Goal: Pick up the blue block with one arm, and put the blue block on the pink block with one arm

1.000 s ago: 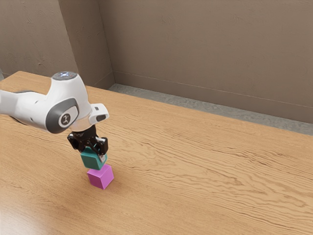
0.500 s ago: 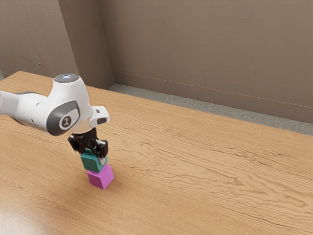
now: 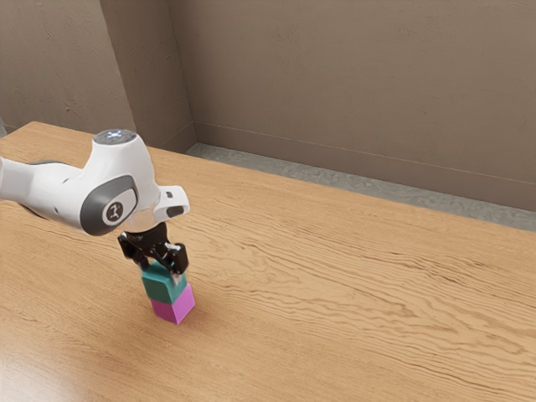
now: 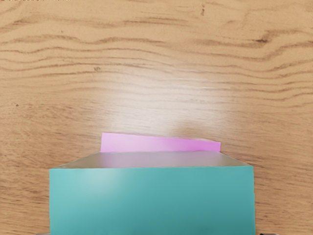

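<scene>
Our gripper (image 3: 163,268) is letting go of the blue block (image 3: 163,286), one black finger on each of two opposite sides near its top. The block, blue-green in colour, sits upright on the pink block (image 3: 173,306), touching it, and the two make a small stack. The stack stands on the desk (image 3: 352,276) toward its near edge, at the exterior view's left, well apart from the far edge by the wall. Our white arm (image 3: 92,193) reaches down over it. From the wrist, the blue block (image 4: 151,200) lies just under our hand, with a strip of the pink block (image 4: 156,144) showing past it.
</scene>
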Available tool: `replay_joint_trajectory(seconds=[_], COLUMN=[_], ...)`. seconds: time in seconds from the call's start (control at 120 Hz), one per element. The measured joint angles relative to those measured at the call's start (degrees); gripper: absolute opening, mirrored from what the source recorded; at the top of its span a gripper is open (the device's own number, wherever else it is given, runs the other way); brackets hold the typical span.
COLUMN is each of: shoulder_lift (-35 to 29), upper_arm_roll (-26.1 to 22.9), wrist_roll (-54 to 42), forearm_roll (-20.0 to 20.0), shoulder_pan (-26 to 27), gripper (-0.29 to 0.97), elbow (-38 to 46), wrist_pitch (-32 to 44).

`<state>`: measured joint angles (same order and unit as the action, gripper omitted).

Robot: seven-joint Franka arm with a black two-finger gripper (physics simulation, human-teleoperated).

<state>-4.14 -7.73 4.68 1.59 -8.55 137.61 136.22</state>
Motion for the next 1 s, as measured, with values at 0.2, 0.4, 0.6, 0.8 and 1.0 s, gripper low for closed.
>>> replay_joint_trajectory(seconds=[0.2,0.4,0.6,0.8,1.0], shoulder_lift=[-9.87,-9.83,-8.97,-8.64,-8.50], upper_arm_roll=[1.67,6.87,7.82,7.82,7.82], wrist_roll=[-0.41,4.28,7.76,10.26,12.07], forearm_roll=[3.54,3.36,0.32,-0.37,-0.50], shoulder_pan=[-0.33,-0.85,-0.95,-0.87,-0.90], gripper=[0.63,0.66,0.67,0.68,0.68], elbow=[-10.13,-37.50,-39.23,-35.49,-35.12], wrist_pitch=[-4.15,-23.64,-38.25,-43.73,-45.79])
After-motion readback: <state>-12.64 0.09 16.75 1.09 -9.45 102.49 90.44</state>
